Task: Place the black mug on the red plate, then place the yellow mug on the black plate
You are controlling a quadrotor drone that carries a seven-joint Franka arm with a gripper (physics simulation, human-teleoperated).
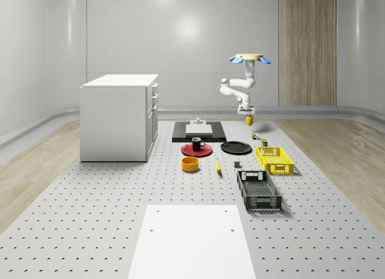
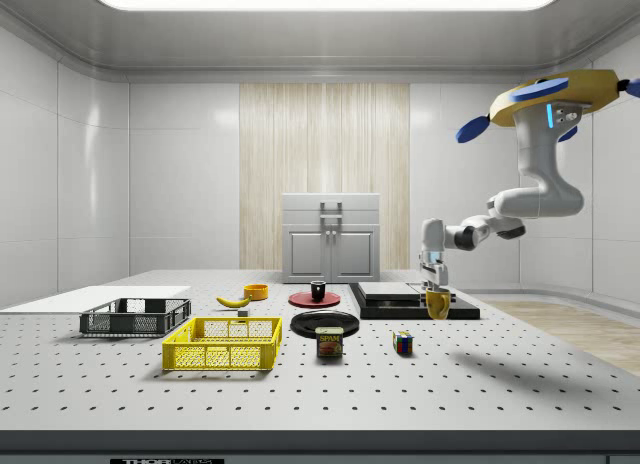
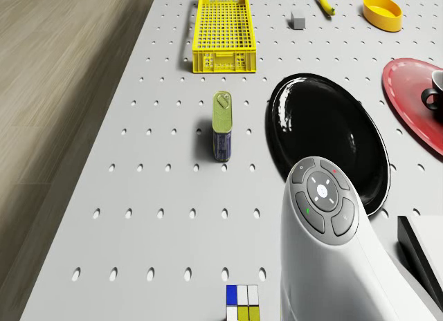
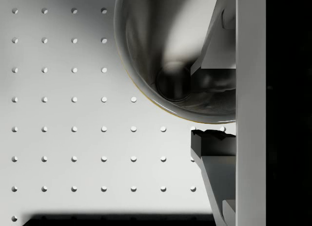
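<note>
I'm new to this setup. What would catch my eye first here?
The drone hovers over the table's far side, its arm hanging a yellow mug in the gripper above the table. A black mug already sits on the red plate, beside the black plate.

- Drone [image 2: 555, 92]: flat yellow body w/ blue rotor blades, lit blue strip on the arm's top segment.
- Franka arm [image 2: 520, 199]: glossy white segments, grey joints; wrist cap [image 3: 322, 196] white w/ grey button cluster.
</note>
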